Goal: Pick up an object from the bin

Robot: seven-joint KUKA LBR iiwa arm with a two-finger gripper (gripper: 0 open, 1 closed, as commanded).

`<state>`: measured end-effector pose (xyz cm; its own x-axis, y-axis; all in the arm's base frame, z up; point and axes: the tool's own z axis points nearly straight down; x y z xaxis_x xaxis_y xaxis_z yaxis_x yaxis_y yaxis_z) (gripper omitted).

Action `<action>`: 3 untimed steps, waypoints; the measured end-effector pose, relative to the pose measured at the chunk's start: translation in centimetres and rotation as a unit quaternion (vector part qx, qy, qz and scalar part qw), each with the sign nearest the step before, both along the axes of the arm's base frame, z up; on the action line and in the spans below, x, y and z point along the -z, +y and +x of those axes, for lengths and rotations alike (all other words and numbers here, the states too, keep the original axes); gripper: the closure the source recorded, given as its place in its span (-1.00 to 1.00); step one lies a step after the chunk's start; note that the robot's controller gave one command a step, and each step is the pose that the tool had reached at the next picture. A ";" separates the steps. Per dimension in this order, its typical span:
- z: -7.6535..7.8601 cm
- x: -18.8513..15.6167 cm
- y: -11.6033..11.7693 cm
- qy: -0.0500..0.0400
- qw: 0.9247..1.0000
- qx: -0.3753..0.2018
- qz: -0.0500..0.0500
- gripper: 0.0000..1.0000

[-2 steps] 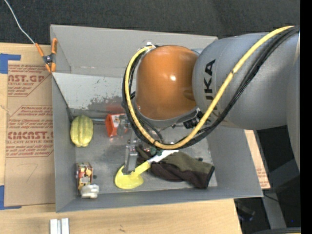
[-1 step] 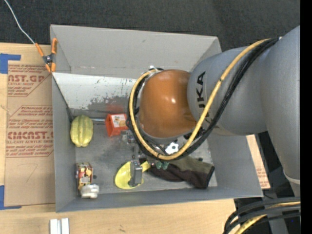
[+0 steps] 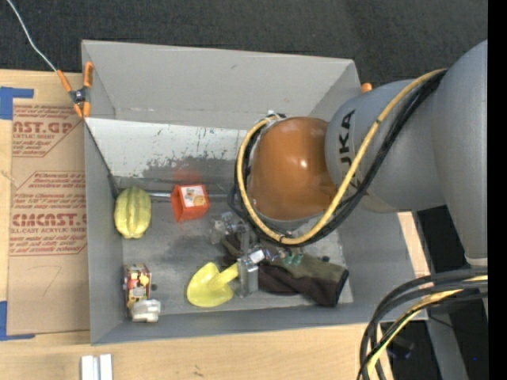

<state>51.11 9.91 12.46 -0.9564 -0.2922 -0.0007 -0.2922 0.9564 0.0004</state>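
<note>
Under the arm's orange cover, the pincer (image 3: 247, 269) stands low in the bin (image 3: 158, 141); whether it is apart or together I cannot tell. Just beside it, on the side away from the arm, lies a yellow scoop (image 3: 207, 286), its handle reaching to the pincer. On the other side lies a dark soft bundle (image 3: 313, 282). Farther off are an orange box (image 3: 190, 202), a ribbed yellow-green fruit (image 3: 132, 212) and a small striped toy (image 3: 136, 285). I judge this the approach step. Next it must close firmly on the handle, then lift straight.
</note>
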 end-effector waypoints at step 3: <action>-1.1 4.7 -0.7 0.003 1.000 -0.001 0.001 1.00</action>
